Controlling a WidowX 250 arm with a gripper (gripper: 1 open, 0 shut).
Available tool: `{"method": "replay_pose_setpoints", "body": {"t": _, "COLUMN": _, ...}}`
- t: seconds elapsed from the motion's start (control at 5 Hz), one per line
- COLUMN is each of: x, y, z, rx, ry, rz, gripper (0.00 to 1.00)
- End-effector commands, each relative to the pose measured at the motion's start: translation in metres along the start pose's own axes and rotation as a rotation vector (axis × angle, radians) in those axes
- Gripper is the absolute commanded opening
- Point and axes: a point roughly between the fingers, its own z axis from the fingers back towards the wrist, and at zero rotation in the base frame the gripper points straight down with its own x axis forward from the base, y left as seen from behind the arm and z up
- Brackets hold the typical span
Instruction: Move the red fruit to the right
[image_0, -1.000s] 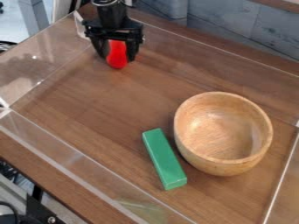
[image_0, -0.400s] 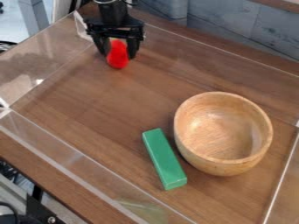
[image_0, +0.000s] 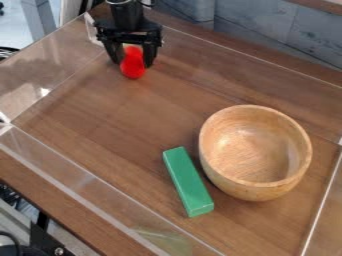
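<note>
My tool stands apart, fingers either side of the fruit. It looks light, hard, slick; I'd pinch its widest middle.

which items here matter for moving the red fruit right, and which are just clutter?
In play:
- red fruit, far left end of the table, between the open jaws
- gripper, pointing down over it

Lying about:
- wooden bowl, empty, right side
- green block, flat, just left of the bowl

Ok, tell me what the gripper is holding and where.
Nothing is gripped: the gripper stands open, its fingers either side of the red fruit on the table.
</note>
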Motion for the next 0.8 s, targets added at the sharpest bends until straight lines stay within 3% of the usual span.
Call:
{"method": "replay_pose_setpoints", "body": {"t": 0.0, "x": 0.013, "y": 0.004, "z": 0.019, "rx": 0.002, "ry": -0.056, "rz": 0.019, "gripper": 1.0}}
{"method": "replay_pose_setpoints", "body": {"t": 0.2, "x": 0.016, "y": 0.004, "z": 0.005, "rx": 0.023, "ry": -0.034, "rz": 0.025, "gripper": 1.0}}
{"method": "replay_pose_setpoints", "body": {"t": 0.4, "x": 0.018, "y": 0.003, "z": -0.003, "rx": 0.038, "ry": -0.021, "rz": 0.028, "gripper": 0.0}}
{"method": "replay_pose_setpoints", "body": {"t": 0.6, "x": 0.025, "y": -0.01, "z": 0.007, "rx": 0.039, "ry": -0.045, "rz": -0.001, "gripper": 0.0}}
